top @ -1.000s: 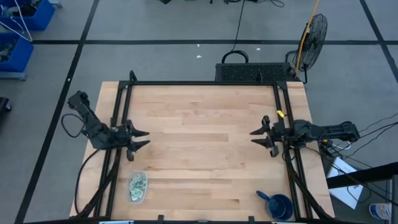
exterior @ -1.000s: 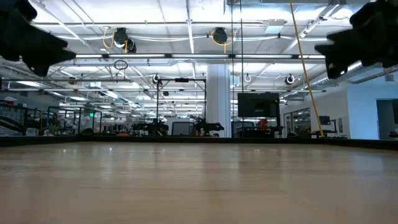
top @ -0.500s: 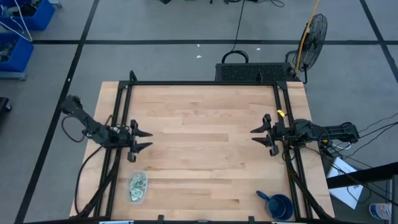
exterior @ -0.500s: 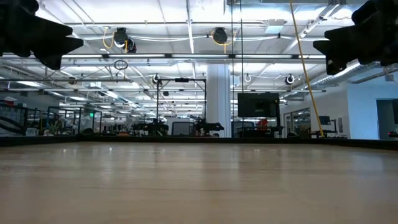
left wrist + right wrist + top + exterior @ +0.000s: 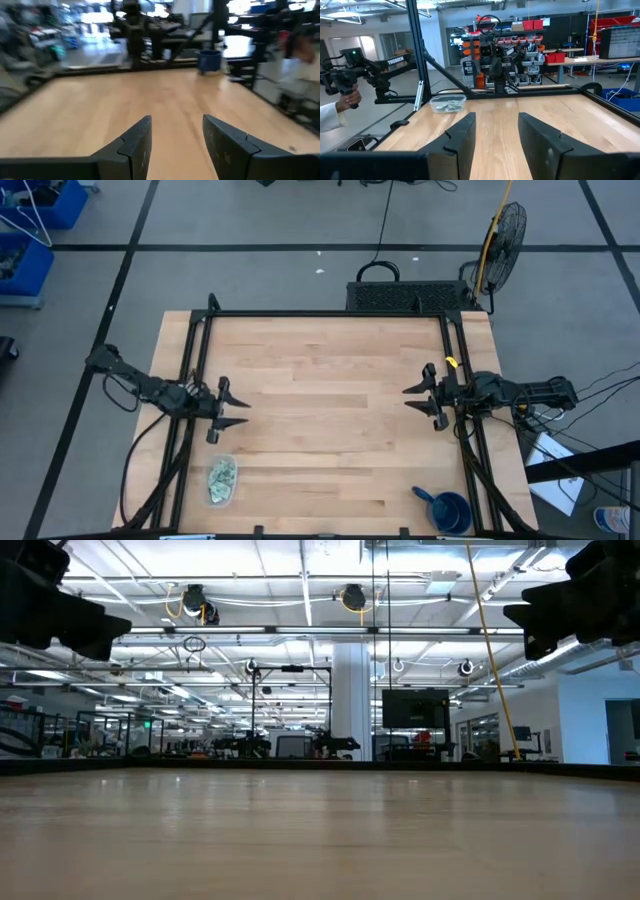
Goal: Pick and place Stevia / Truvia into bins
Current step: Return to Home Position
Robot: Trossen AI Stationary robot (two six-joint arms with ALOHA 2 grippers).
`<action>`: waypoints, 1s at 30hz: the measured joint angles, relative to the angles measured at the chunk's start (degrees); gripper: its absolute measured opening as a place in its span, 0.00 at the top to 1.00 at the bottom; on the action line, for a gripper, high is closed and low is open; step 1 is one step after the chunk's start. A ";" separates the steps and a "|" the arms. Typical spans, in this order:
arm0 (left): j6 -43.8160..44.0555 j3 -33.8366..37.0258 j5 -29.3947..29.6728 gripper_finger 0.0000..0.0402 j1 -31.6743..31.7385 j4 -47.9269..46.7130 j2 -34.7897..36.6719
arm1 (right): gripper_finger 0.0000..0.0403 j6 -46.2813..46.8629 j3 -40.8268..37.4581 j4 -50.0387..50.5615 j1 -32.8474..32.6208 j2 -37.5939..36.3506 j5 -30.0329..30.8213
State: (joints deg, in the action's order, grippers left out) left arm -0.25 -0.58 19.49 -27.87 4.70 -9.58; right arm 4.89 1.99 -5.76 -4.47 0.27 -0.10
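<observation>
The clear bin (image 5: pixel 221 480) stands on the table near its front left corner, with several pale green and white Stevia / Truvia sachets (image 5: pixel 222 474) lying inside; the right wrist view shows the bin (image 5: pixel 447 103) too. My left gripper (image 5: pixel 241 412) hovers open over the table's left side, just beyond the bin, its fingers (image 5: pixel 142 137) level and nothing between them. My right gripper (image 5: pixel 405 398) waits open above the table's right side, its fingers pointing left.
A dark blue cup (image 5: pixel 448 510) with a handle stands at the front right corner, also visible as the cup (image 5: pixel 209 60) in the left wrist view. Black frame rails (image 5: pixel 330 313) run along the table's far, left and right edges. A person's hand (image 5: pixel 346 100) shows beyond the table's near edge.
My left arm has swung about its base, so the left gripper has shifted a little toward the table's right and near edges. It has rolled and now points more straight across the table. Its fingers stay open. The bin has kept still.
</observation>
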 joint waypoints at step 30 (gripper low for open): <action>8.31 -0.07 -3.52 0.55 4.34 -1.17 -2.40 | 0.65 0.00 -0.05 0.02 0.00 0.02 0.00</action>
State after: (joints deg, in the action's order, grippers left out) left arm 8.05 -0.64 15.97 -23.53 3.53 -11.99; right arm 4.89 1.93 -5.74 -4.47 0.30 -0.10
